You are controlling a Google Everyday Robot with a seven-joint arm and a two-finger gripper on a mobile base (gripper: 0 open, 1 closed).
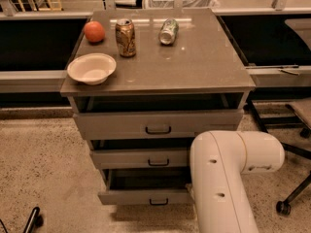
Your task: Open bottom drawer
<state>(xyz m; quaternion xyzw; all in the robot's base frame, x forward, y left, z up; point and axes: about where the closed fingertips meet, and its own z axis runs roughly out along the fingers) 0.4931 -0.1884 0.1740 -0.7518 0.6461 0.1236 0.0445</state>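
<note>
Below the front edge of the tabletop [204, 67] I see three drawer fronts stacked, and the bottom drawer [141, 196] sits lowest, its small dark handle [159, 201] at the centre. It stands out a little further than the middle drawer [141, 158] above it, with a dark gap open along its top. My arm [221, 178] – a thick white link bent at the elbow – covers the right end of the bottom drawer's front. The tool is hidden behind that link, so I cannot tell how far open it is or whether it has hold of anything. The top drawer [155, 124] also shows a dark gap under the tabletop. At the front left corner rests a pale bowl [91, 68]; near the rear left corner sit an orange fruit [94, 31] and an upright can [126, 38] – a second can [168, 31] lies on its side by the rear edge.
</note>
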